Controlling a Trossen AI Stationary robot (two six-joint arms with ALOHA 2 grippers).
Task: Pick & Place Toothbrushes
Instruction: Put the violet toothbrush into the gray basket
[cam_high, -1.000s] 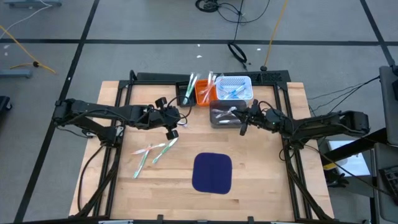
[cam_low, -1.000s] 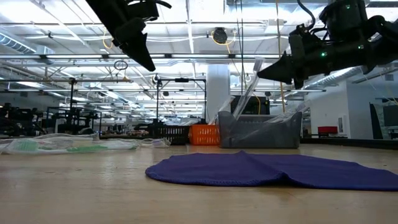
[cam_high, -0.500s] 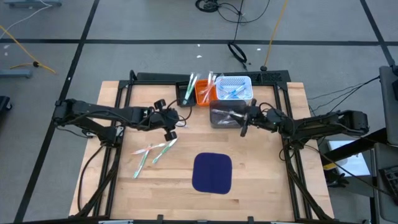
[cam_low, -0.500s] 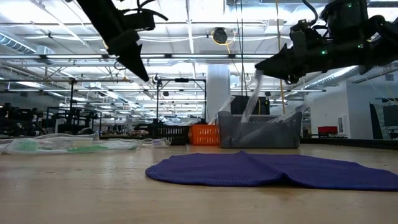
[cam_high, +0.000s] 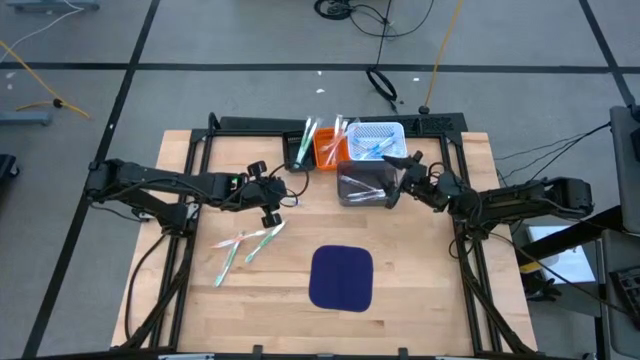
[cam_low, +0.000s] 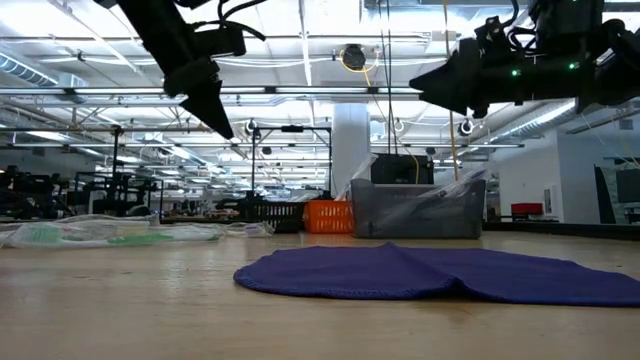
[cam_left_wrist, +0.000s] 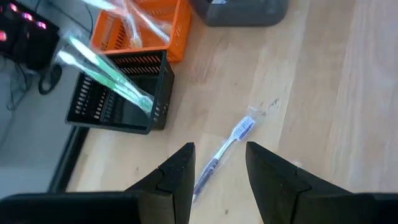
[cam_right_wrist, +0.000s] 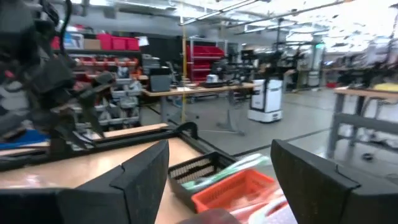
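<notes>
Several wrapped toothbrushes (cam_high: 245, 243) lie loose on the table's left half. Another one, with a blue head (cam_left_wrist: 225, 149), lies flat on the wood just ahead of my left gripper (cam_high: 276, 202), which hovers open above the table. My right gripper (cam_high: 395, 178) stands open above the grey bin (cam_high: 362, 186), which holds wrapped toothbrushes (cam_low: 400, 200). More toothbrushes stick out of the black bin (cam_left_wrist: 118, 93), the orange bin (cam_high: 328, 150) and the white basket (cam_high: 378, 140).
A dark blue mat (cam_high: 341, 277) lies flat near the table's front middle. The bins stand in a cluster at the far middle. Bare wood lies between the mat and the bins and along the table's right side.
My right gripper has opened and let go of a wrapped toothbrush, which has dropped from a tilted stand into the grey bin. The gripper has then risen and tipped upward. My left gripper has sunk a little toward the table.
</notes>
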